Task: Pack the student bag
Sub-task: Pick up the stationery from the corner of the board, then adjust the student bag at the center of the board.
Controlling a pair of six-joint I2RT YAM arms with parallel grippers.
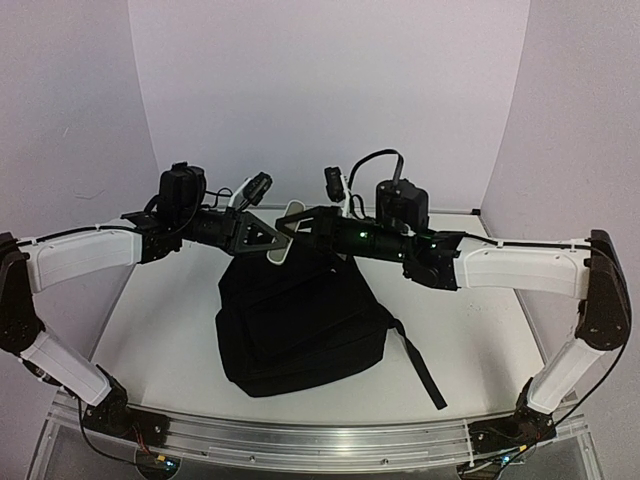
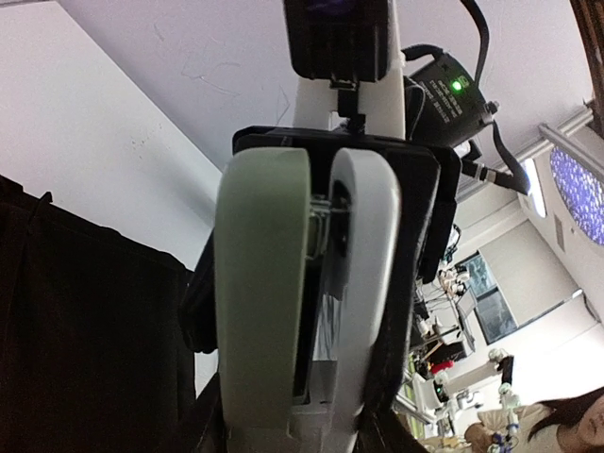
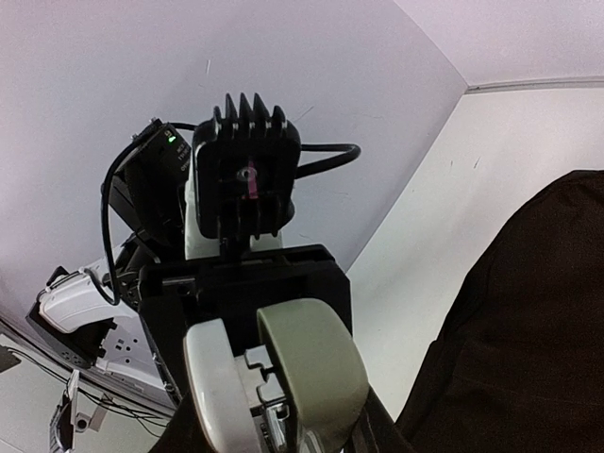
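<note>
The bag [image 1: 300, 330] lay flat in the middle of the worktop [image 1: 170, 300], with one strap [image 1: 420, 365] trailing off toward the right arm's side. Both arms had reached in from the sides and met nose to nose right over the bag's far edge, with the left gripper [image 1: 285, 235] and right gripper [image 1: 305, 228] almost touching. My read: that far edge is where the opening is, though both were there at a pale grey-green and white object held up between them. That's just a guess, since I couldn't make out a zipper anywhere.

The overhead view was good for the layout, but the two grippers were one dark tangle there, so it was no use for reading the jaws.

The left wrist view got right in. The object's two pale sides stood close together with only a thin slot between them, and black fabric filled the left side of the view. Whether any of it was pinched, I couldn't tell.

The right wrist view was a similar story. The object's two pale sides sat pretty much side by side, and the bag was a dark mass at lower right. I couldn't tell if any of it was pinched either.

Each wrist view also stared straight at the other arm's wrist, which showed how tight they were.
</note>
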